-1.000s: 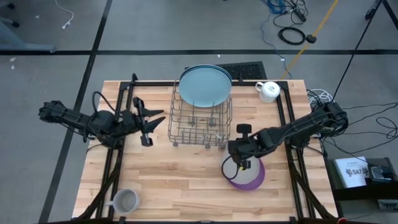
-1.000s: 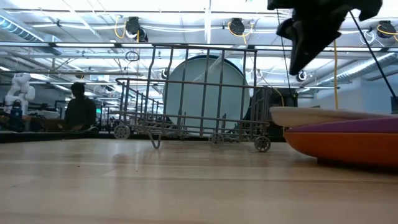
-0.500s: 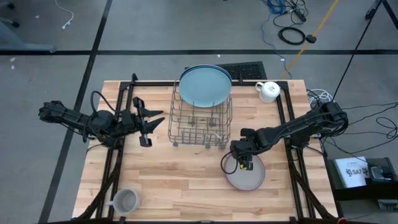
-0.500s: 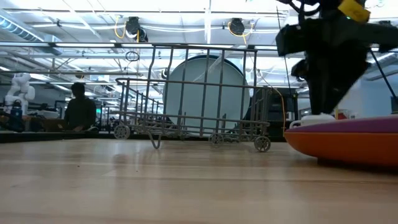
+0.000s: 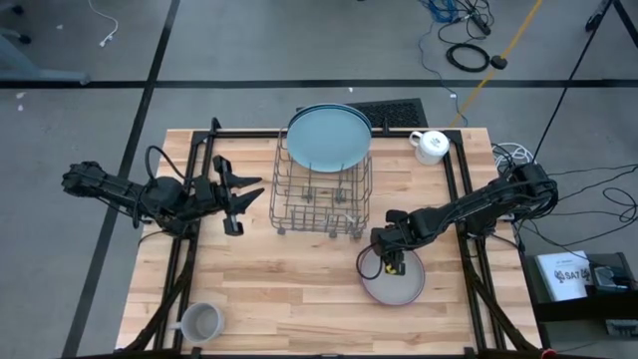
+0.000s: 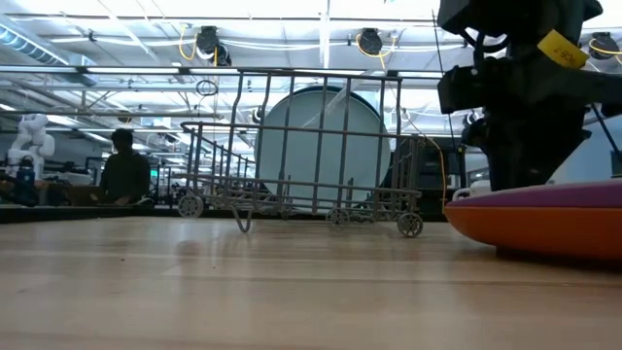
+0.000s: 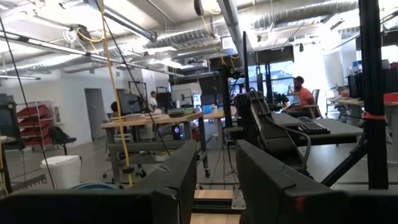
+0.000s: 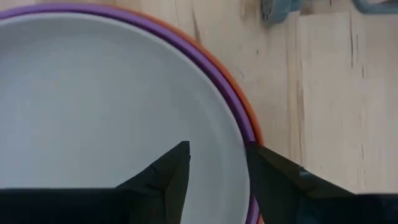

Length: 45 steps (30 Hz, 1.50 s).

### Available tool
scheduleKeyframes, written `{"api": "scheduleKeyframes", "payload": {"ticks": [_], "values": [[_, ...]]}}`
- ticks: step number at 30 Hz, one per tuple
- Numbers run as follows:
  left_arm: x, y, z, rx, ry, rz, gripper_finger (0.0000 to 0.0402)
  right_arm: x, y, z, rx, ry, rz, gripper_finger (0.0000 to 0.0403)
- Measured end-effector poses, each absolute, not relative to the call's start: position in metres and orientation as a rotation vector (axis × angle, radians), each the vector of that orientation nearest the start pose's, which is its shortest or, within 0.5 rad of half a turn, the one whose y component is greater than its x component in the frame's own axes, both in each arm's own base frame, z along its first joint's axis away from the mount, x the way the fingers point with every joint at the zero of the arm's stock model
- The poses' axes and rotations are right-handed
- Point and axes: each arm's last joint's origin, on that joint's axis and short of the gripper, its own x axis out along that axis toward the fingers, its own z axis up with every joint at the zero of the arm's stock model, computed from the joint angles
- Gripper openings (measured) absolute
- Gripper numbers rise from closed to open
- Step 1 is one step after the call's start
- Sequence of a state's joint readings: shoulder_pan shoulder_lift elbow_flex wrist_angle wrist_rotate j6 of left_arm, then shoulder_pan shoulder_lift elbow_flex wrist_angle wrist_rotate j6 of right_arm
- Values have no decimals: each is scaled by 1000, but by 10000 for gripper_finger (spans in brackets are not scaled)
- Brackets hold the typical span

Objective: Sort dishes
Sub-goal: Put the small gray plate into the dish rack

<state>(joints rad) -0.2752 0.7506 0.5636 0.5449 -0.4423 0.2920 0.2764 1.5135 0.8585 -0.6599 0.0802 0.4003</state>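
A stack of small plates lies at the table's right near side: a grey plate [image 5: 401, 286] on top, a purple plate [image 8: 211, 61] under it and an orange plate [image 6: 544, 229] at the bottom. My right gripper [image 8: 217, 163] points down over the stack's far part. It is open, with one finger over the grey plate's inside and the other outside its rim. Large light blue plates [image 5: 327, 138] stand on edge in the far end of the wire rack [image 5: 319, 199]. My left gripper [image 5: 239, 204] waits open in the air, left of the rack. My right gripper comes from above with its fingers on either side of the grey plate's rim [image 8: 237, 155], at the plate's far edge. I cannot tell whether the fingertips touch the plate. The plate lies flat on the purple one.
A white mug [image 5: 431, 147] stands at the far right, beside the rack. A grey mug [image 5: 201, 321] stands at the near left corner. Bare wood lies between the rack and the near edge. Black frame rails run along both sides of the table.
My right gripper has come down from well above the stack to the grey plate's rim and tipped more steeply downward. The grey plate, which was raised and off to the left with the purple plate showing, now lies flat on top and covers it.
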Motion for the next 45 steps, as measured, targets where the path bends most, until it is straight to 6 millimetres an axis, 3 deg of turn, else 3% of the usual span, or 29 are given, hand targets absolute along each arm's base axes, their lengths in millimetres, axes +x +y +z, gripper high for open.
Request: {"api": "scheduleKeyframes", "payload": {"ticks": [22, 27, 33, 45], "values": [[164, -33, 330, 164, -307, 213, 114, 260, 71, 143, 55, 1391, -113, 139], [164, -33, 330, 165, -307, 213, 114, 260, 71, 143, 55, 1384, -111, 102], [164, -33, 330, 165, -307, 213, 114, 260, 71, 142, 42, 1381, -119, 13], [164, -33, 330, 166, -308, 213, 114, 268, 70, 150, -47, 1335, -152, 1]]}}
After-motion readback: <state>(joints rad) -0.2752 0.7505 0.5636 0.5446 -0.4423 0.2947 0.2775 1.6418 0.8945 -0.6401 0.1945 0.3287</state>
